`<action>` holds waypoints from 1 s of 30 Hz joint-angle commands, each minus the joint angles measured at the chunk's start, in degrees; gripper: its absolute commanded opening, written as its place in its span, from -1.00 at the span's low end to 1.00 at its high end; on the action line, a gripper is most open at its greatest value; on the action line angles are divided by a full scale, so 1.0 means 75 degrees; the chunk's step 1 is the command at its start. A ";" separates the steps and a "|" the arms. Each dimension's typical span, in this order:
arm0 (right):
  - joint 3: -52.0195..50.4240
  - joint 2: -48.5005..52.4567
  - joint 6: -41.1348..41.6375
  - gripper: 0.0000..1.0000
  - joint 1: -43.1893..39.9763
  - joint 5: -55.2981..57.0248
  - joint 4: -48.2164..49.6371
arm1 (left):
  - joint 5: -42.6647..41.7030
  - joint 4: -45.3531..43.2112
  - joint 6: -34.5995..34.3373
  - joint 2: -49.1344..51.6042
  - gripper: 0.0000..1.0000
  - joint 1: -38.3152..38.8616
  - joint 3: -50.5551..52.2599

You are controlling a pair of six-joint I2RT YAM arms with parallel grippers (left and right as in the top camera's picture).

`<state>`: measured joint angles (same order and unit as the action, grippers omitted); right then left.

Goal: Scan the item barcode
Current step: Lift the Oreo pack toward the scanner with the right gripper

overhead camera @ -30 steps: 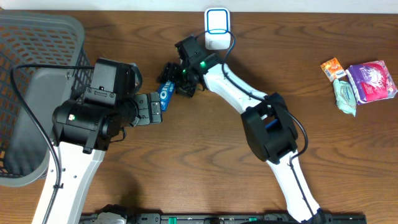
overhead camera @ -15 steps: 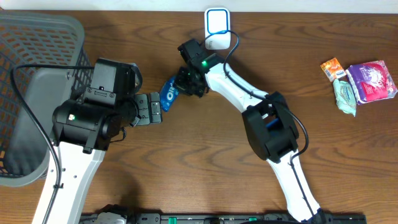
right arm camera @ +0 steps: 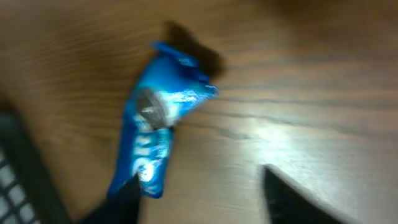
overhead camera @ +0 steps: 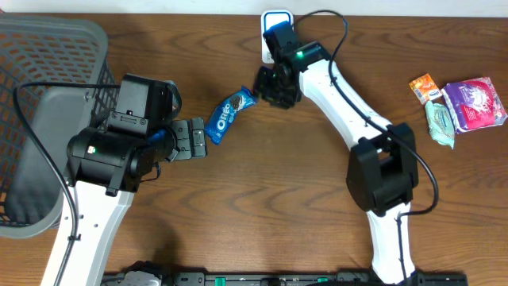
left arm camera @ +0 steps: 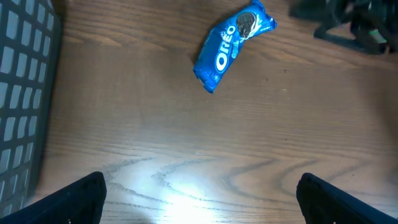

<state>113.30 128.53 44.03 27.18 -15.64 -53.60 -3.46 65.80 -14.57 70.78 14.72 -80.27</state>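
Note:
The item is a blue Oreo pack (overhead camera: pixel 228 115) lying flat on the wooden table, label up, slanting between the two arms. No barcode shows on it. My right gripper (overhead camera: pixel 267 86) hovers just past its upper right end, open, and holds nothing. In the blurred right wrist view the pack (right arm camera: pixel 155 134) lies beside the left finger (right arm camera: pixel 118 202), outside the gap of the gripper (right arm camera: pixel 199 199). My left gripper (overhead camera: pixel 196 141) stands wide open just left of the pack; in its wrist view the pack (left arm camera: pixel 231 45) lies well ahead of the gripper (left arm camera: pixel 202 202).
A white scanner with a blue ring (overhead camera: pixel 267 49) stands at the back edge, partly behind the right arm. A grey mesh basket (overhead camera: pixel 48 48) fills the left side. An orange packet (overhead camera: pixel 423 86), a pink pack (overhead camera: pixel 475 103) and a green pack (overhead camera: pixel 439 123) lie far right.
The right gripper dragged the Oreo pack a little to the right, let go of it and drew back up and right toward the scanner. The left arm has not moved.

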 commanded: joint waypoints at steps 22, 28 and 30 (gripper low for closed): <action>0.0023 0.1912 0.1614 0.11 0.0982 0.0513 0.2133 | 0.0099 0.0020 0.0050 0.0009 0.96 -0.0038 -0.0012; 0.0023 0.1909 0.1154 -0.98 0.0775 0.0070 0.2836 | 0.0099 0.0023 0.0050 0.0009 0.95 -0.0038 -0.0012; 0.0058 0.1888 0.1148 -0.98 0.0600 -0.0790 0.3040 | 0.0099 0.0023 0.0047 0.0009 0.96 -0.0038 -0.0012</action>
<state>113.82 141.16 53.95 33.71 -15.51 -31.83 -3.46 65.80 -14.57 70.78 14.72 -80.27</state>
